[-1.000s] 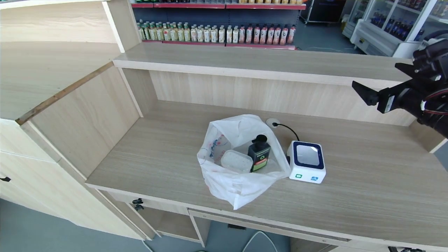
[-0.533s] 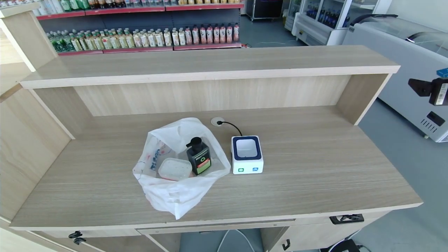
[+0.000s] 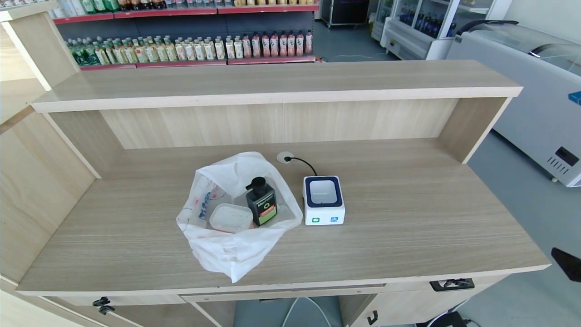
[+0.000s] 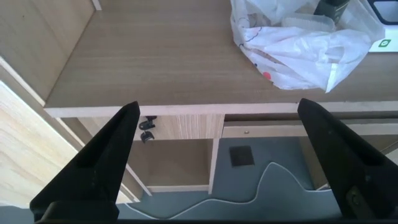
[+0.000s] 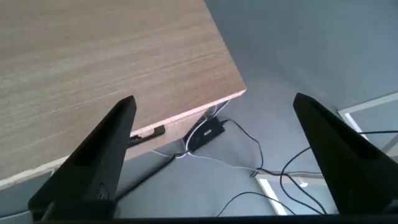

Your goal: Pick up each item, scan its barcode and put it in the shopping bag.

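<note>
Left gripper: jaws spread wide, nothing between them. It sits well above counter height, off the counter's front edge, toward the left front corner, apart from every item.

Right gripper: jaws likewise spread wide and empty. It sits beyond the counter's right front corner, over the grey floor and loose cables. One dark finger shows in the head view just off that corner.

Shopping bag: white thin plastic, mouth open upward, on the counter a little left of centre, its lower fold reaching close to the front edge.

Bag contents:
- Dark pump bottle with a black pump head, standing on the side of the bag nearest the scanner.
- Translucent lidded box, lying flat and touching the bottle on its left.

Barcode scanner: white block with a dark blue-framed window facing up, on the counter just beside the bag's right side. Its black cable runs back to a round grommet near the counter's back wall.

A raised ledge runs along the back edge. Beyond it are shelves of drink bottles.
</note>
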Tool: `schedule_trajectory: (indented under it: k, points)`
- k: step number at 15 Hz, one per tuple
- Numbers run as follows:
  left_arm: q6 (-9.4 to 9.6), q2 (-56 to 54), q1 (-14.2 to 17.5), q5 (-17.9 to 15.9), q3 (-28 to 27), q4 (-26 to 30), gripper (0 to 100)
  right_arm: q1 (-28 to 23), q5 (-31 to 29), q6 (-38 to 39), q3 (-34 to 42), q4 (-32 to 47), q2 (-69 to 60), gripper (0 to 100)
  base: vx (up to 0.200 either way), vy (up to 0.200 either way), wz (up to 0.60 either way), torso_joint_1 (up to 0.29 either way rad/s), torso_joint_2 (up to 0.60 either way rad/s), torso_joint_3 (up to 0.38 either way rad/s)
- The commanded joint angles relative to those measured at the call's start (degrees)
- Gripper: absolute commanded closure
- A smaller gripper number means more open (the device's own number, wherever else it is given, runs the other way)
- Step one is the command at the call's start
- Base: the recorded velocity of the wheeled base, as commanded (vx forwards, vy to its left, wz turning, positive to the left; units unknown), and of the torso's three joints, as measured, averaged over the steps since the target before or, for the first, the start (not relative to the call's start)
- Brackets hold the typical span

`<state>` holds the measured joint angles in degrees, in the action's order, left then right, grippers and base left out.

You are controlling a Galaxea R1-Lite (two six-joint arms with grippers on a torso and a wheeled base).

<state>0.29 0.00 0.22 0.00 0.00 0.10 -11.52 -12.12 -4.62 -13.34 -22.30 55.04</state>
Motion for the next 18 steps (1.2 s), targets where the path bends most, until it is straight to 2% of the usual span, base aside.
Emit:
schedule_trajectory:
  k: [1, 3, 4, 5, 6, 18]
  points:
    - [0.06, 0.00, 0.04, 0.00, 0.00, -0.01, 0, 8.27, -1.15, 2.86, 13.34, 10.17, -25.69, 0, 0.000, 0.000, 0.00, 0.000, 0.00, 0.000]
    - [-0.03, 0.00, 0.04, 0.00, 0.00, -0.01, 0, 8.71, -1.68, 3.13, 13.34, 20.28, -36.85, 0, 0.000, 0.000, 0.00, 0.000, 0.00, 0.000]
    - [-0.03, 0.00, 0.04, 0.00, 0.00, -0.01, 0, 9.67, 1.04, 2.95, 12.72, 22.56, -43.53, 0, 0.000, 0.000, 0.00, 0.000, 0.00, 0.000]
    - [0.06, 0.00, -0.04, 0.00, 0.00, -0.01, 0, 10.11, 7.28, 2.86, 12.55, 22.56, -50.03, 0, 0.000, 0.000, 0.00, 0.000, 0.00, 0.000]
    - [-0.03, 0.00, 0.04, 0.00, 0.00, -0.01, 0, 10.55, 9.57, 3.13, 12.72, 22.30, -53.81, 0, 0.000, 0.000, 0.00, 0.000, 0.00, 0.000]
    - [-0.03, 0.00, 0.04, 0.00, 0.00, -0.01, 0, 11.26, 8.07, 3.39, 13.07, 21.42, -54.95, 0, 0.000, 0.000, 0.00, 0.000, 0.00, 0.000]
